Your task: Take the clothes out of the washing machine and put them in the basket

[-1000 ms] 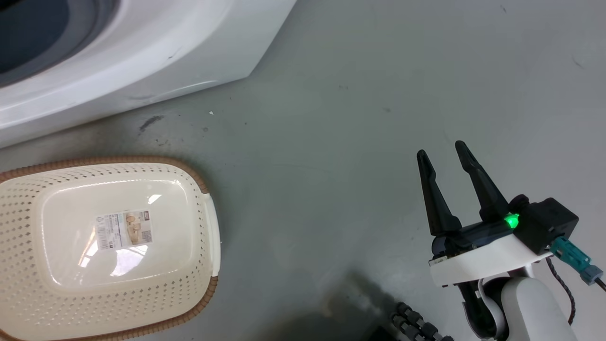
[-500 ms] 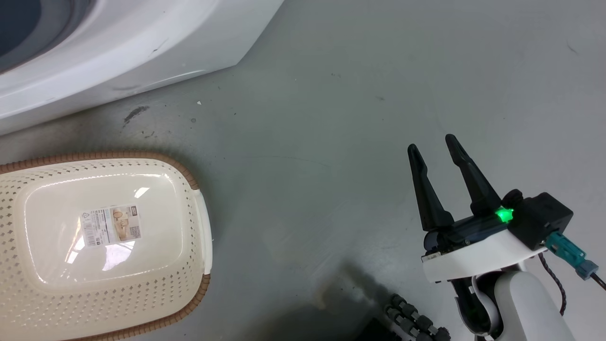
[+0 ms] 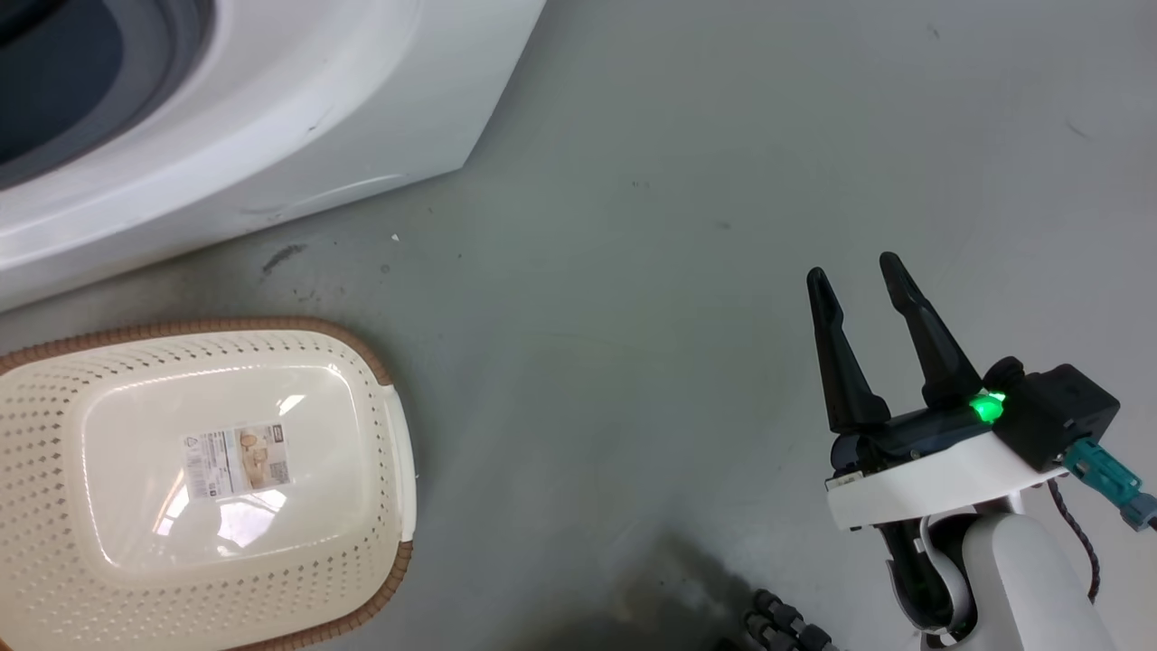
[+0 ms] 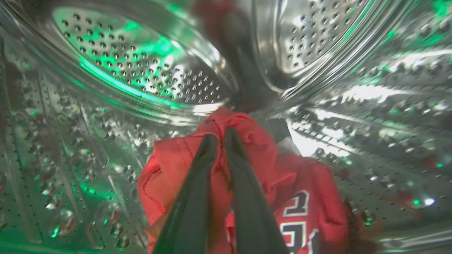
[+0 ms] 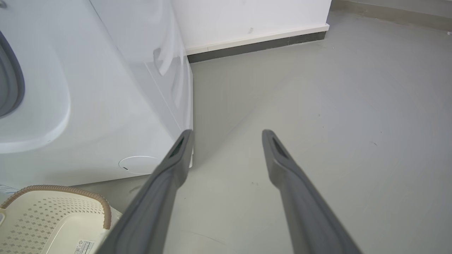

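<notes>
Here, in the studded steel drum [image 4: 141,70] of the washing machine, the clothes [image 4: 310,183] lie as a crumpled red heap, with white-edged dark numerals showing on the lower right part. The left gripper [image 4: 219,135] reaches into the drum. Its two dark fingers are pressed nearly together, clamped on a raised fold of the red fabric that shows between their tips. Green light glints off the perforated metal around the heap.

From the head, the washing machine [image 3: 271,136] shows as a white front at the upper left. The basket [image 3: 271,324] stands on the grey floor [image 3: 633,316] in front of it, near but not touching. A paper label [image 3: 237,459] shows on its glossy cream bottom.

The right gripper [image 3: 854,271] hangs at the lower right over the floor, well apart from the basket. Its fingers are spread with nothing between them, and a green light [image 3: 987,409] glows at its base.

Along that arm's wrist, the right gripper [image 5: 227,134] points towards the machine's corner [image 5: 187,106]. The grey door seal [image 5: 16,84] is at the left edge and the basket's [image 5: 70,190] brown rim at the lower left. A dark skirting board [image 5: 254,44] runs along the wall beyond.
</notes>
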Motion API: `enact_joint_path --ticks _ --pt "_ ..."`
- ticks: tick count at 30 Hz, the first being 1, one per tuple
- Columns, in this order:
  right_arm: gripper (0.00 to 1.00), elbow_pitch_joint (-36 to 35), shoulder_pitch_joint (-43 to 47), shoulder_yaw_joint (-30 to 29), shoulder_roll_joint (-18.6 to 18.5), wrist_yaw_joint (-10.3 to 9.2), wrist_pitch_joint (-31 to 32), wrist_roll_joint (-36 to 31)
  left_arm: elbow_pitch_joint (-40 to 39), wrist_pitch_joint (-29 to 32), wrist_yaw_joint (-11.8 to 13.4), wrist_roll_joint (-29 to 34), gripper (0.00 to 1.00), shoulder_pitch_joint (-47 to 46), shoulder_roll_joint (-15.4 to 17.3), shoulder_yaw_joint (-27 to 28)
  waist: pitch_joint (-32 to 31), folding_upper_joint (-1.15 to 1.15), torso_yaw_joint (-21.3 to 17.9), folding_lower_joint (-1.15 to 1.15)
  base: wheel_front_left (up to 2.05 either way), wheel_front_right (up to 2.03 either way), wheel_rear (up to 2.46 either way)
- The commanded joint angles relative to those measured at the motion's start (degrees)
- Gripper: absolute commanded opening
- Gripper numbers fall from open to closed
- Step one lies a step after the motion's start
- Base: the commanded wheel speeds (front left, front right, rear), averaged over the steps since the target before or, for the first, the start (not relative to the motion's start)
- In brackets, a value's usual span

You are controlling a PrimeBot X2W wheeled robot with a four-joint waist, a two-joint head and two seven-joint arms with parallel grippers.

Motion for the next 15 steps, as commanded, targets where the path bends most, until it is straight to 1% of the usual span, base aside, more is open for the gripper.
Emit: enact_joint_path --ticks 1,4,9,11,15 --pt "1.00 -0.07 -0.52 -0.38 0.11 -0.04 0.00 -0.02 0.54 -2.14 -0.25 -0.26 0.00 1.15 -0.29 0.10 -1.47 0.00 0.28 0.00 0.00 0.00 0.00" --pt "1.00 0.01 -0.06 -0.70 0.12 -0.04 0.27 -0.15 3.08 -7.65 -0.40 -1.25 0.00 2.56 -1.65 0.38 -3.60 0.00 0.38 0.00 0.00 0.00 0.00" --pt "1.00 0.45 1.22 -0.86 0.10 -0.04 0.85 -0.36 7.90 -15.08 -0.69 -3.90 0.00 6.18 -4.23 1.57 -7.84 0.00 0.41 0.00 0.00 0.00 0.00" --pt "1.00 0.47 1.70 -1.16 0.11 -0.04 1.16 -0.55 9.41 -16.87 -1.02 -4.93 0.00 7.72 -5.25 2.02 -9.48 0.00 0.43 0.00 0.00 0.00 0.00" --pt "1.00 0.50 2.96 -1.68 0.11 -0.04 1.81 -1.09 11.88 -19.05 -2.49 -7.09 0.00 10.61 -6.79 2.87 -12.97 0.00 0.57 0.00 0.00 0.00 0.00"
